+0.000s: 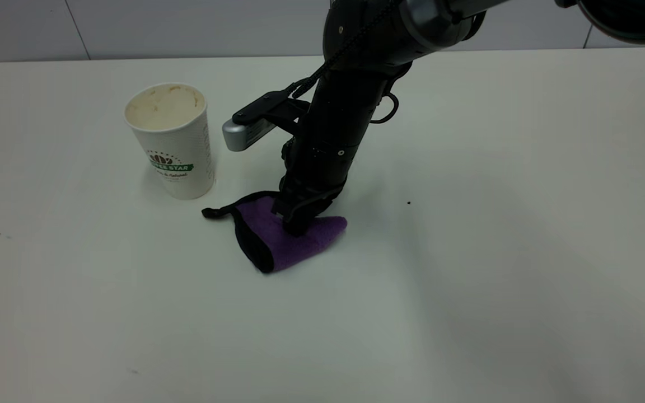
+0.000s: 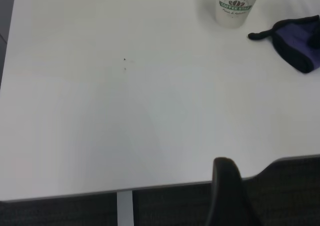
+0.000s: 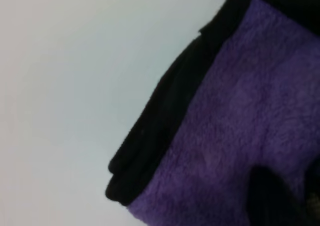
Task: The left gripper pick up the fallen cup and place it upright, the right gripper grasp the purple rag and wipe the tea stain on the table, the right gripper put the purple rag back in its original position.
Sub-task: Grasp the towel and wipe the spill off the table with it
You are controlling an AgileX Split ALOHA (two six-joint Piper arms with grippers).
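Observation:
The white paper cup (image 1: pixel 174 145) with its green logo stands upright on the white table (image 1: pixel 468 280), to the left of the rag; the left wrist view also shows the cup (image 2: pixel 232 6). My right gripper (image 1: pixel 299 223) points down, shut on the purple rag (image 1: pixel 269 232), and holds the bunched cloth against the tabletop. The black-edged rag (image 3: pixel 240 111) fills much of the right wrist view. The rag (image 2: pixel 300 36) also lies beside the cup in the left wrist view. The tea stain is hidden or out of view. My left gripper (image 2: pixel 226 186) is parked beyond the table's edge.
A tiny black speck (image 1: pixel 409 202) lies right of the rag. Two small specks (image 2: pixel 125 61) mark the table's left part. A grey wall runs behind the table. Bare tabletop surrounds the cup and rag.

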